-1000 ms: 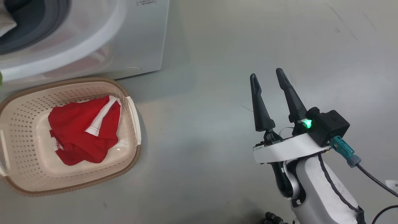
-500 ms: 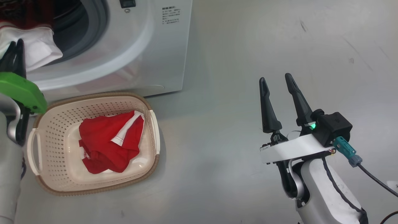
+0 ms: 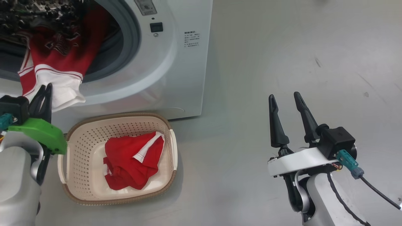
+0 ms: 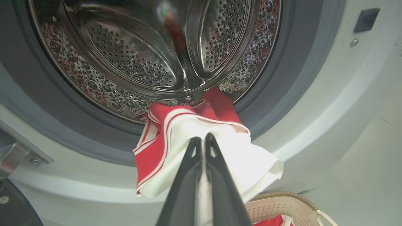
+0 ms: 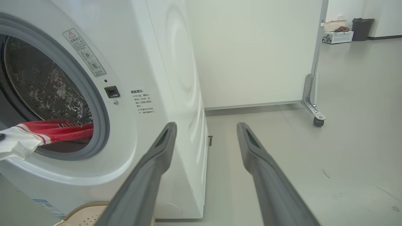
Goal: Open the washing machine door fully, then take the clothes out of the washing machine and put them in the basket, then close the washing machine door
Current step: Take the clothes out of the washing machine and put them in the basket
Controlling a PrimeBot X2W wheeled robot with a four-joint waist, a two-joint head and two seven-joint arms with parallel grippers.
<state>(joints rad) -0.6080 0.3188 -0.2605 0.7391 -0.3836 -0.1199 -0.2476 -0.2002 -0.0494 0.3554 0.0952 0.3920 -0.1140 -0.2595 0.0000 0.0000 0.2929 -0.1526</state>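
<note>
Cloth is pinched in my left gripper (image 3: 45, 89), which sits at the left edge of the head view with its two fingers pressed together on the white end of a red-and-white garment (image 3: 59, 62). In the left wrist view I can see a sliver of that white fabric caught between the closed fingers. The garment spills out of the steel drum (image 4: 141, 62) and over the grey seal (image 3: 133, 40) of the washing machine (image 3: 179, 62), at the upper left of the frame. Its white end hangs down the machine's white front. Below the opening, on the floor (image 3: 251, 62) just beside the machine, stands the basket (image 3: 125, 116), left of centre and low in the frame. Another red garment (image 3: 132, 160) lies crumpled inside it. My right gripper (image 3: 284, 95) is at the lower right with its fingers spread wide, holding nothing, well apart from the basket.
</note>
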